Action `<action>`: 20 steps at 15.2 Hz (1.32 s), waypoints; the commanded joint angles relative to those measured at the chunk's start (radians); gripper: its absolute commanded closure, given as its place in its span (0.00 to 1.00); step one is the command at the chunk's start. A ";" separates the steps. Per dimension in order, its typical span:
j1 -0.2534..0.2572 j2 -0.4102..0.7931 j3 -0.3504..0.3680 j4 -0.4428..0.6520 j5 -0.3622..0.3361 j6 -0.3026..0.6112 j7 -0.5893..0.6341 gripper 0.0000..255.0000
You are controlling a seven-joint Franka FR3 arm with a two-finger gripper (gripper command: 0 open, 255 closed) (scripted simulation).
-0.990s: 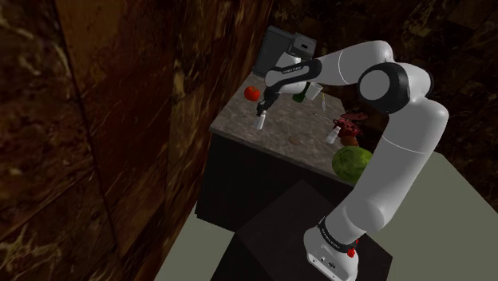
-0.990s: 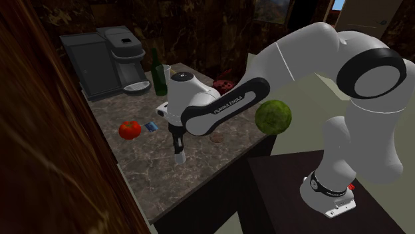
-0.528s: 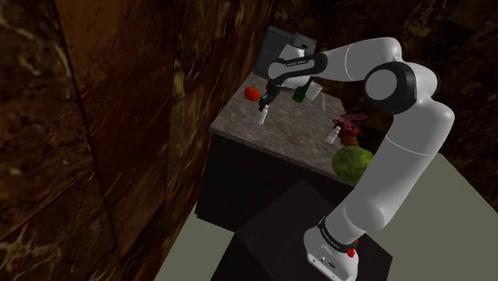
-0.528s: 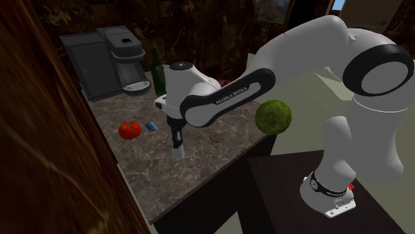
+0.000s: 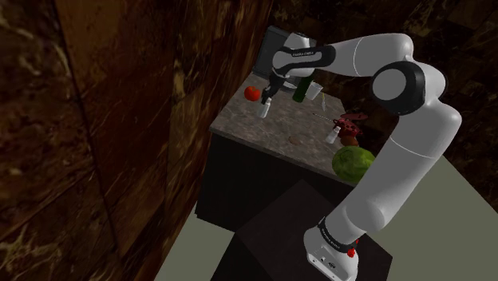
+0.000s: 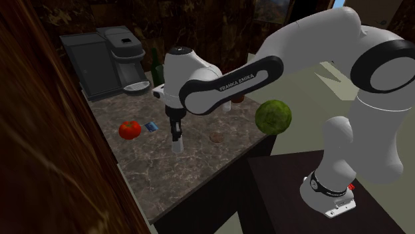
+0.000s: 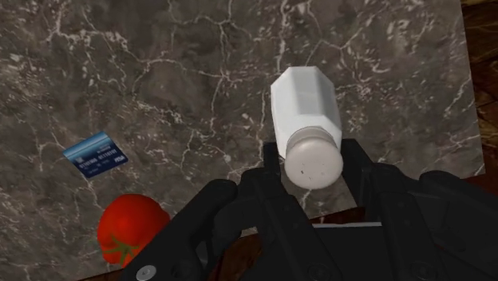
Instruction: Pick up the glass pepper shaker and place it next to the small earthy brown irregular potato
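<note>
Gripper (image 7: 314,160) status: clamped on the pepper shaker (image 7: 306,112). In the wrist view we see the two black fingers (image 7: 361,169) bearing on opposite sides of the shaker's round perforated cap. The pale, faceted body projects beyond the fingertips. The shaker is drawn plain white, so we cannot confirm a material.

Shaker position: in the second exterior view it hangs upright below the downward-pointing gripper, over the dark veined counter (image 6: 153,173). We cannot tell for certain whether its base clears the surface. It lies between the red tomato (image 6: 130,129), on that view's left, and the small brown potato (image 6: 215,137), on that view's right. The shaker and the potato are apart, not side by side. A small blue card (image 6: 151,125) lies flat just right of the tomato and near the shaker.

Surrounding items: a grey coffee machine (image 6: 110,53) stands at the far left of the counter, with a dark green bottle (image 6: 155,70) beside it. A round green melon (image 6: 273,117) sits at the counter's near right corner. The white arm (image 6: 312,46) arches from the dark stand (image 6: 273,186) on the right, across the counter, to the gripper. In the wrist view the card and the tomato lie on the counter to one side of the gripper, the tomato close to the counter's edge.
</note>
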 commanded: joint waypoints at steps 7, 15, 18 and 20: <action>0.001 -0.026 -0.003 0.075 -0.011 -0.101 0.005 1.00; 0.001 -0.042 -0.004 0.164 -0.017 -0.204 0.009 1.00; 0.001 -0.044 -0.004 0.202 -0.018 -0.244 0.010 1.00; -0.007 -0.069 -0.011 0.172 -0.022 -0.239 -0.005 1.00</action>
